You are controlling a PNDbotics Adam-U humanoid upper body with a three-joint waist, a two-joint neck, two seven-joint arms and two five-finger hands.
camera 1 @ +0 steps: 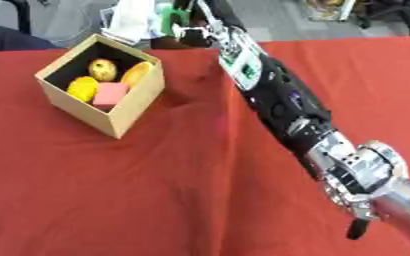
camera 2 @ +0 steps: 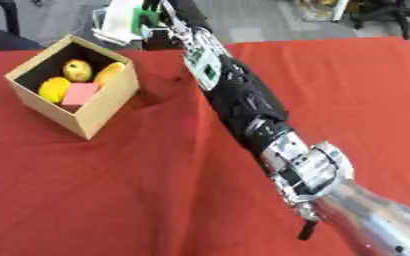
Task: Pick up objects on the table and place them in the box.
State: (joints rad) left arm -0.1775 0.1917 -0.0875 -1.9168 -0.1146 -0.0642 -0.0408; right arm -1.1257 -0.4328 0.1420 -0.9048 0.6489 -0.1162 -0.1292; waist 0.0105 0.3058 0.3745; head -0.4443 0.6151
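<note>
An open cardboard box [camera 1: 140, 100] stands at the table's far left. Inside lie a yellow round fruit [camera 1: 103, 69], an orange fruit [camera 1: 136, 73], a yellow lemon-like fruit [camera 1: 82, 88] and a pink block [camera 1: 111, 93]. My right arm stretches from the lower right up to the far edge. There my right hand [camera 1: 191, 31] is curled on a green thing [camera 2: 134, 20], just beyond the box's far corner. What that thing is I cannot make out. My left hand shows in neither view.
A red cloth [camera 1: 156, 190] covers the table, with a fold [camera 1: 187, 97] right of the box. My right forearm [camera 1: 283, 100] lies diagonally across the table's middle. Beyond the far edge are grey floor and dark furniture.
</note>
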